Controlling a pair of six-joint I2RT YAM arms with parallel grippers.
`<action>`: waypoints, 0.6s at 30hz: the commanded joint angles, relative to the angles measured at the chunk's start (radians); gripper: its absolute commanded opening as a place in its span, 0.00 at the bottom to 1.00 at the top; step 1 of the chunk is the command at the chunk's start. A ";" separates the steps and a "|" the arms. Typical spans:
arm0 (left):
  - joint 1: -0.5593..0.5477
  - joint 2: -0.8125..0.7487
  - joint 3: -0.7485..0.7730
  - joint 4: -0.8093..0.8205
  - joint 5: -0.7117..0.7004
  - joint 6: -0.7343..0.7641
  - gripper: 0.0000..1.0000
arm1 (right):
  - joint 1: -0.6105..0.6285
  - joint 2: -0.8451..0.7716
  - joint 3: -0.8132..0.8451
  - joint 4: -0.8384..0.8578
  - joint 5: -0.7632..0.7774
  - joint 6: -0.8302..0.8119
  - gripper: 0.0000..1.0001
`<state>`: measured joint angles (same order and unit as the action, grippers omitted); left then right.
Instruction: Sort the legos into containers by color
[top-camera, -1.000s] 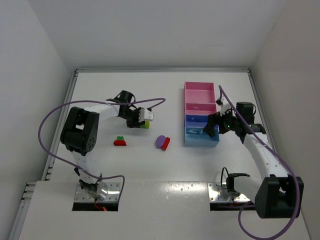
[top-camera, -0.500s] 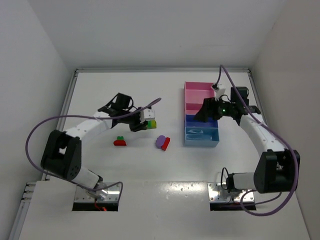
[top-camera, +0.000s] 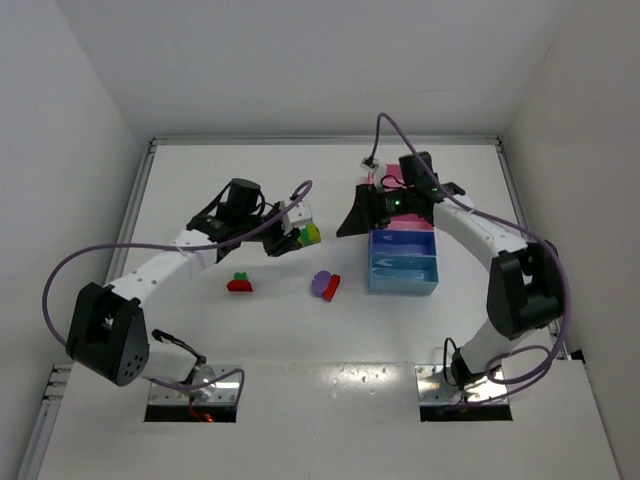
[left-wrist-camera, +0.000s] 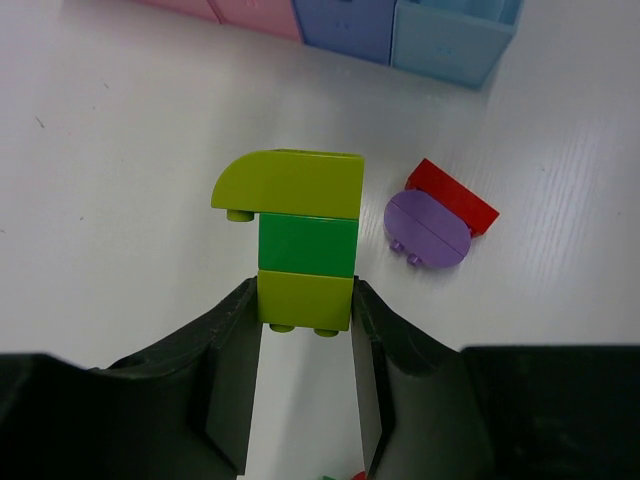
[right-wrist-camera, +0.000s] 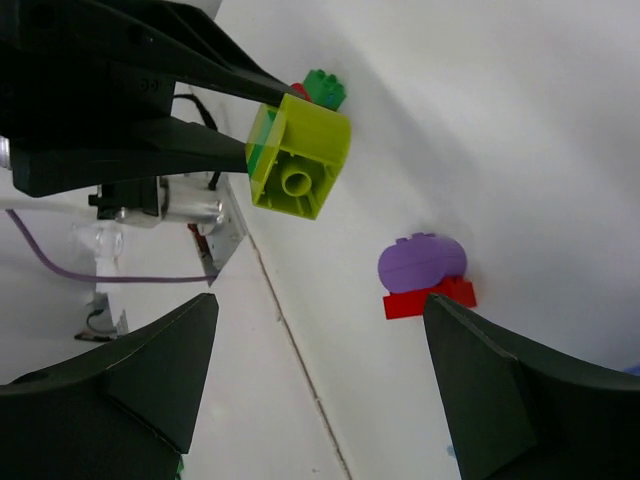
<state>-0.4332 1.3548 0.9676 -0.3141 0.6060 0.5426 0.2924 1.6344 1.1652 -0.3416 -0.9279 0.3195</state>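
My left gripper (top-camera: 296, 237) is shut on a stack of lime-yellow and green legos (top-camera: 310, 234) and holds it above the table, left of the tray. The stack (left-wrist-camera: 305, 240) sticks out past the fingertips, and also shows in the right wrist view (right-wrist-camera: 298, 160). My right gripper (top-camera: 352, 218) is open and empty, just left of the tray and facing the left gripper. A purple lego (top-camera: 321, 282) joined to a red one (top-camera: 333, 288) lies on the table. A red and green pair (top-camera: 240, 283) lies further left. The divided tray (top-camera: 404, 270) has pink, dark blue and light blue compartments.
The right arm crosses over the pink compartments (top-camera: 384, 184) and hides part of them. The tray's near walls (left-wrist-camera: 455, 55) show at the top of the left wrist view. White walls enclose the table on three sides.
My left gripper has lifted the lime and green stack and carried it right. My right arm has swung from over the tray's blue end to its left side.
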 joint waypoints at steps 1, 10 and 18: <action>-0.018 0.003 0.060 0.033 0.011 -0.047 0.22 | 0.042 0.031 0.069 0.016 -0.037 0.024 0.84; -0.045 0.021 0.080 0.033 0.020 -0.047 0.22 | 0.108 0.148 0.175 -0.028 -0.037 0.015 0.82; -0.065 0.041 0.080 0.033 0.020 -0.038 0.22 | 0.148 0.182 0.206 -0.037 -0.037 0.015 0.77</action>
<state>-0.4801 1.3865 1.0073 -0.3050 0.6060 0.5110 0.4236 1.8168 1.3266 -0.3847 -0.9432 0.3256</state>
